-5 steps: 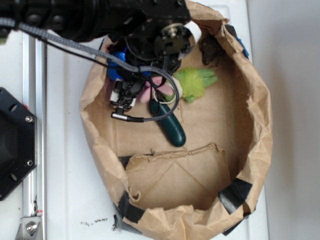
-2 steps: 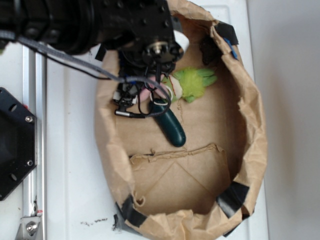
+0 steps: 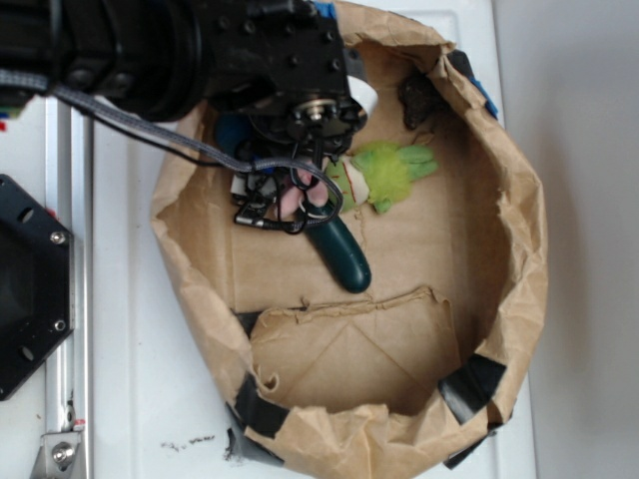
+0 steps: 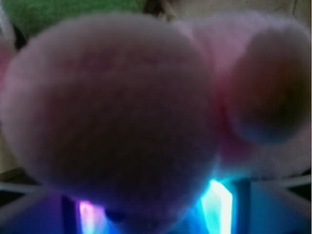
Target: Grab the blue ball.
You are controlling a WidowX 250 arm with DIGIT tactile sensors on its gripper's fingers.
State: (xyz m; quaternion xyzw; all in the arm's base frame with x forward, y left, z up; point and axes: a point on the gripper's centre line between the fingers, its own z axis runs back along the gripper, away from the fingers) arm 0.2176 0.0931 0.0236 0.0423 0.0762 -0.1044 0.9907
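Note:
Only a dark teal-blue patch of the blue ball [image 3: 232, 132] shows, in shadow under the black arm at the bag's upper left. My gripper [image 3: 288, 200] hangs just right of and below it, over a pink plush [image 3: 292, 202]. In the wrist view the pink plush [image 4: 112, 107] fills nearly everything, very close and blurred. Blue-lit shapes flank it at the bottom where my gripper [image 4: 156, 217] sits. The blur hides how the jaws stand. The ball itself cannot be made out in the wrist view.
Everything lies in a brown paper bag [image 3: 519, 230] with black-taped corners [image 3: 474, 384]. A green plush [image 3: 389, 170] and a dark green capsule toy [image 3: 341, 254] lie beside the gripper. A dark lump [image 3: 419, 95] sits at the back. A metal rail [image 3: 62, 299] runs at the left.
The bag's left wall was pressed inward, then bulged back out left. The arm shifted slightly over the pink plush. The ball, bright blue a second ago, is now shaded by the arm.

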